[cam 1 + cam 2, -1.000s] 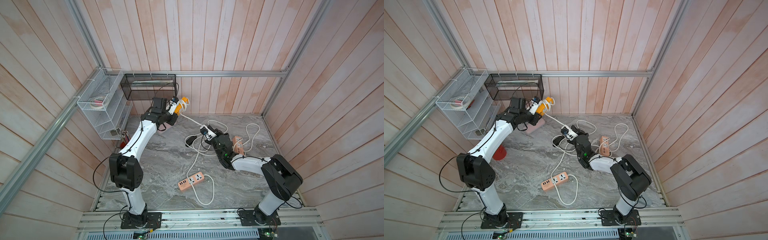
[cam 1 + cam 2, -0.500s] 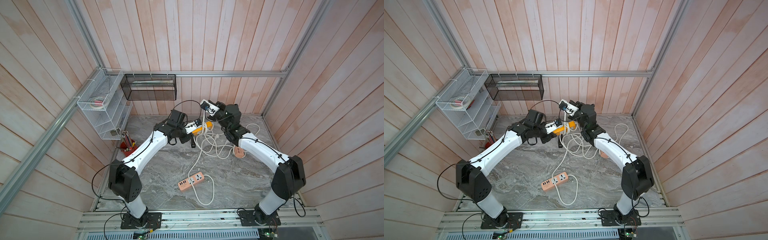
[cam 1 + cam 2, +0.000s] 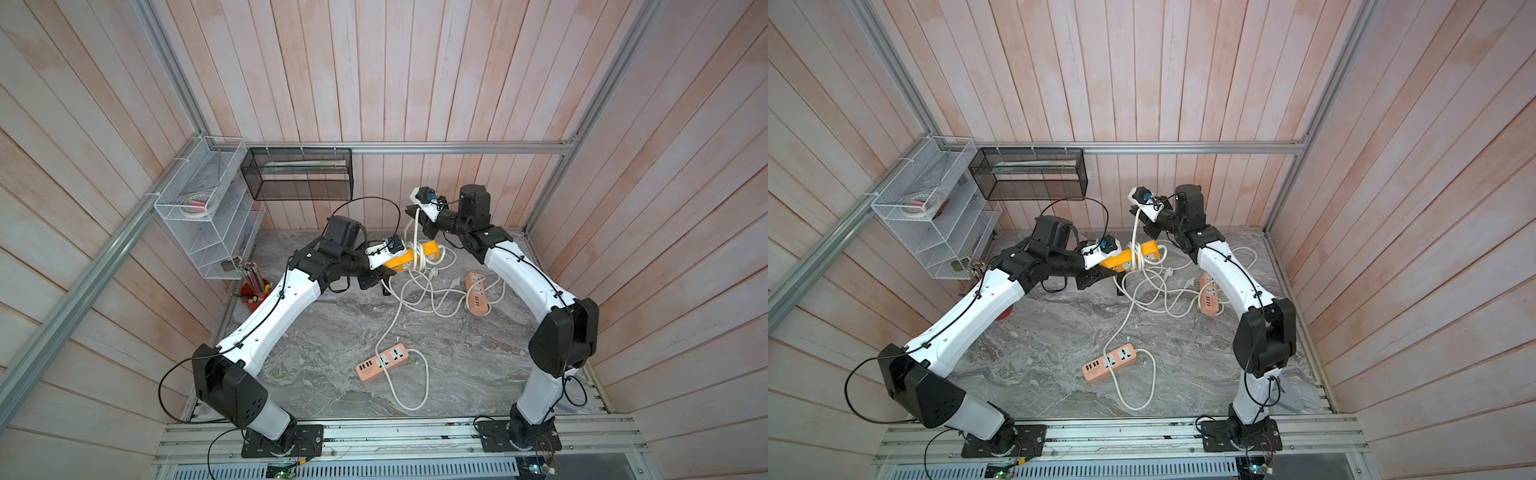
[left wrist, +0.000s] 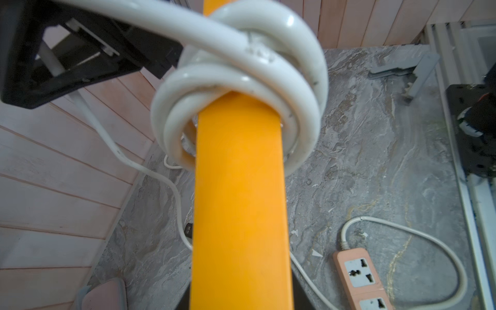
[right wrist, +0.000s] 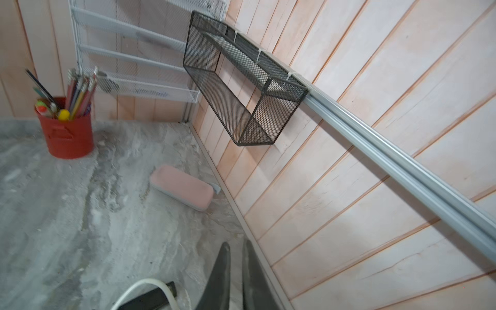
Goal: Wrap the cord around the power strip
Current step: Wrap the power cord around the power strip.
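Jaws of left gripper (image 3: 385, 271) clamp yellow power strip (image 4: 239, 188), cord (image 4: 241, 77) coiled round it; right gripper (image 5: 236, 271) narrowly parted.

We see bare table (image 3: 316, 357) open between the two arm bases, toward the left, with room to pass. The middle back is blocked. There the left pincer (image 3: 384, 272) holds the yellow strip (image 3: 409, 259) above the table. The right pincer (image 5: 236, 244) is close by, toward the back wall. The cord (image 4: 236, 77) sprawls in loops beneath.

The front pink strip (image 3: 382, 363) and its cord loop lie near the front. The right pink strip (image 3: 478, 293) lies beside the right arm.

The cup (image 3: 249, 299), rack (image 3: 208, 216) and basket (image 3: 299, 174) crowd the back left corner, and a pink case (image 5: 182, 188) lies by the back wall.
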Robot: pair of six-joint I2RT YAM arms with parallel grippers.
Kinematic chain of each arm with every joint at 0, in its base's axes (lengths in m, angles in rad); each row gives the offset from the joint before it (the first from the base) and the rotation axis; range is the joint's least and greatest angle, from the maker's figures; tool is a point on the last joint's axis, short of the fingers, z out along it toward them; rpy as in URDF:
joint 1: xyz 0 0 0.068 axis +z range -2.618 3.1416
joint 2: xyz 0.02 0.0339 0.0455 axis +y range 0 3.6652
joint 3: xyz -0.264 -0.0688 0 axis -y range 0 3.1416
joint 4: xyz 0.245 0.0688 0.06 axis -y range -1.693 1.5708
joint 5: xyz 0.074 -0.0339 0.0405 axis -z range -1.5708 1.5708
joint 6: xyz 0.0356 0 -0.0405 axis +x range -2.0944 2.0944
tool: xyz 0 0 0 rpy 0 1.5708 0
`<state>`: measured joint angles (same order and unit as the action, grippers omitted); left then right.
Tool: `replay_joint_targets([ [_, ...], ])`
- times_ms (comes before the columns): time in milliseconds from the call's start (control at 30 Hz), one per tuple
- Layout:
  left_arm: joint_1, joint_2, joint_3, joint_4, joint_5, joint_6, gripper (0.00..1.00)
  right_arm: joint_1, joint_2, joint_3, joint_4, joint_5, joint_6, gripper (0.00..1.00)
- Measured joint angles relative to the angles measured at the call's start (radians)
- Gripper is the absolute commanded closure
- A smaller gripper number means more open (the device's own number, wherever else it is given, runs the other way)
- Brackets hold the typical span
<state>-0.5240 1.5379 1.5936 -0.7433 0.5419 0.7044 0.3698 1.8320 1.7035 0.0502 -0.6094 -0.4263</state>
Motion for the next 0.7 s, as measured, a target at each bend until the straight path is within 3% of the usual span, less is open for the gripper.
replay_joint_targets([
  [167,-0.039,-0.032,0.038,-0.051,0.111,0.001,1.00,-0.039,0.025,-0.125,0.304,0.007,0.265,0.66],
  [400,-0.047,-0.044,0.050,-0.042,0.137,-0.034,1.00,0.005,0.134,-0.209,0.614,0.197,0.500,0.53],
  [567,-0.047,-0.044,0.050,-0.005,0.143,-0.070,1.00,0.049,0.249,-0.152,0.688,0.365,0.532,0.54],
  [700,-0.046,-0.044,0.050,0.046,0.133,-0.127,1.00,0.066,0.330,-0.107,0.723,0.457,0.546,0.69],
])
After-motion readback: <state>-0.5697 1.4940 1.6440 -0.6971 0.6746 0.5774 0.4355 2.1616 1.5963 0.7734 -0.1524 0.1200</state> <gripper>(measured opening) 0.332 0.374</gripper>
